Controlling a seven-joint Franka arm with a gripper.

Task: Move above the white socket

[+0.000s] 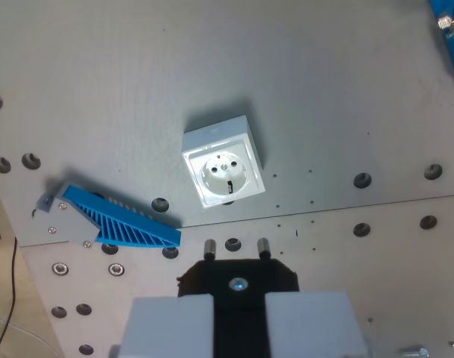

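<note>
- Surface (122, 89): grey metal plate, drilled with scattered holes, fills most of the wrist view.
- Claw (236, 246): bottom centre of the view; two pale blocks with a black body between, two small pins parted with a clear gap, holding the black body, a two-pin plug.
- Blue ribbed wedge (126, 224): lies flat toward the wrist view's left of the claw.
- White socket (223, 168): square, face up, near the view's centre, just above the plug's pins and apart from them.

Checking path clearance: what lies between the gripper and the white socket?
In the wrist view, only bare grey plate with a bolt hole separates the gripper from the white socket.
</note>
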